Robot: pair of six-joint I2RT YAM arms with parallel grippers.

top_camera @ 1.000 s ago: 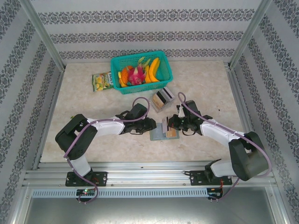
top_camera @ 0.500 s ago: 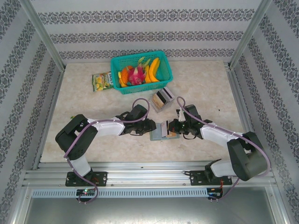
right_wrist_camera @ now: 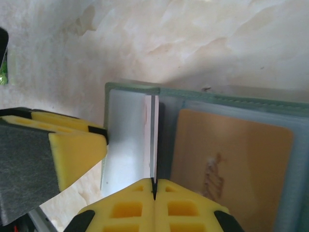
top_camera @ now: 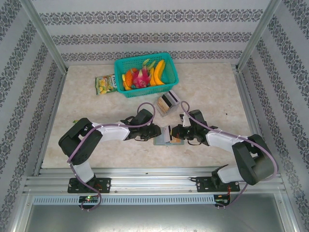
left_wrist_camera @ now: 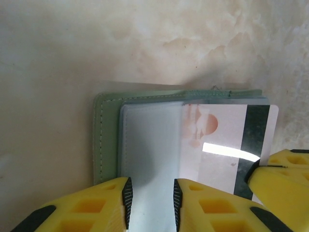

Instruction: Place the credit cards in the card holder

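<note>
On the counter (top_camera: pixel 212 92) the wallet (left_wrist_camera: pixel 104 140) lies open, an orange card (right_wrist_camera: pixel 231 154) in one pocket. A striped card (left_wrist_camera: pixel 217 140) sits partway in its clear pocket, pinched by the closed right tool (right_wrist_camera: pixel 153 186). The left tool (left_wrist_camera: pixel 151 195) is over that pocket, jaws partly open.

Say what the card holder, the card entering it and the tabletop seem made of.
Card holder: grey-green leather or faux leather, matte, stitched edge; clear plastic pockets. Credit card: glossy plastic, glare streak, black stripe. Tabletop: marble-look stone or laminate, veined; can't tell which.
</note>
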